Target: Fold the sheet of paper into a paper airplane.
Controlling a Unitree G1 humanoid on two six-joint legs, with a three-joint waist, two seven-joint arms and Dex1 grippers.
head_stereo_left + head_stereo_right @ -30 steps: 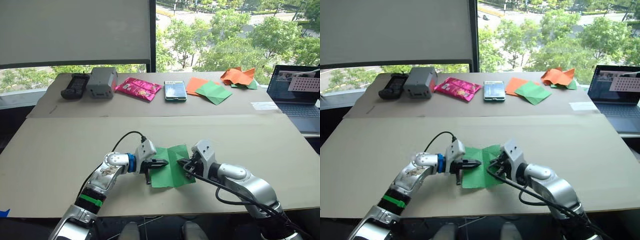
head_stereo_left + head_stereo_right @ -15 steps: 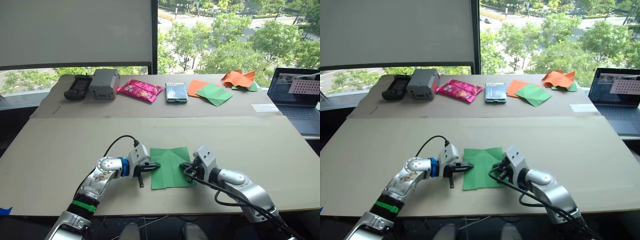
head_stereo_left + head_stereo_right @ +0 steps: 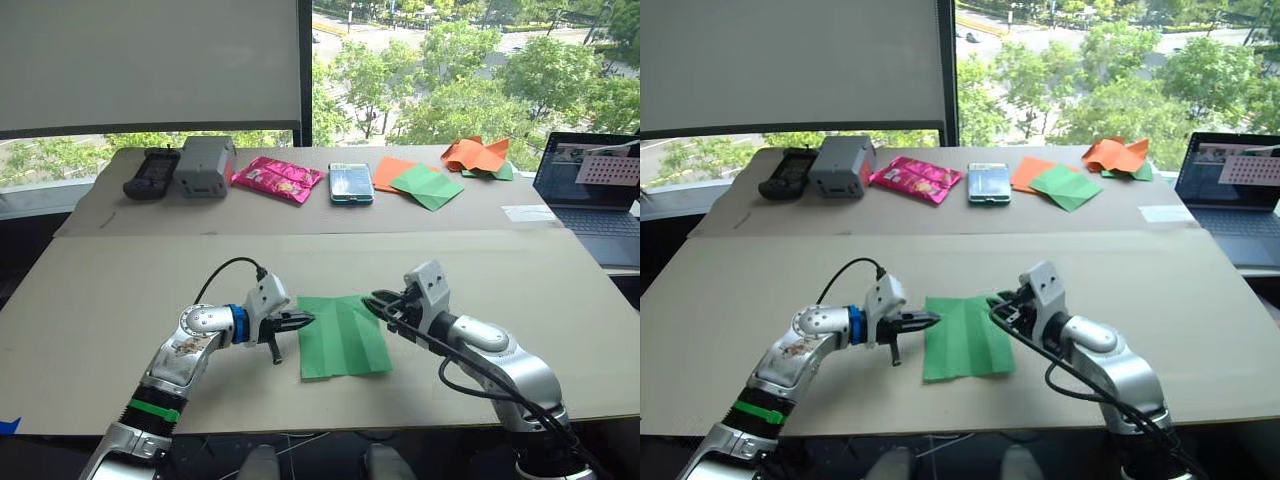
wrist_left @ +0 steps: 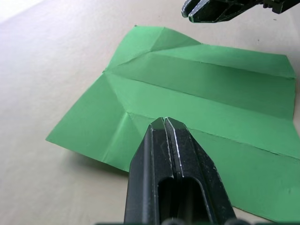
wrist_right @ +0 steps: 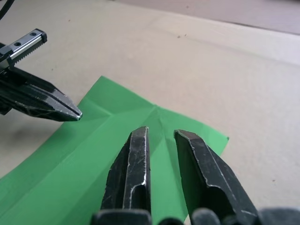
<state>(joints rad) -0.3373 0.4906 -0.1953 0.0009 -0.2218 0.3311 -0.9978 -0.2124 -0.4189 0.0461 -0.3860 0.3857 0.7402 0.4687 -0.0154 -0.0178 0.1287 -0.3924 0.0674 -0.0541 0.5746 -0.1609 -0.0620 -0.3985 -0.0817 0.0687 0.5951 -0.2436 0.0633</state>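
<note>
The sheet of paper, bright green with several crease lines, lies spread flat on the near part of the cardboard table. My left gripper is shut with nothing in it, its tip at the sheet's left edge. My right gripper hovers over the sheet's far right corner. Its fingers stand a little apart, so it is open, with the paper under them. The paper airplane is not formed; the sheet is unfolded.
Along the back of the table lie a black device, a grey box, a pink packet, a small flat case, orange and duller green sheets and a crumpled paper heap. A laptop stands at the right.
The raised flap of the sheet has dropped and the paper now lies flat. My right gripper has lifted off toward the far right corner. My left gripper has drawn back to the left edge.
</note>
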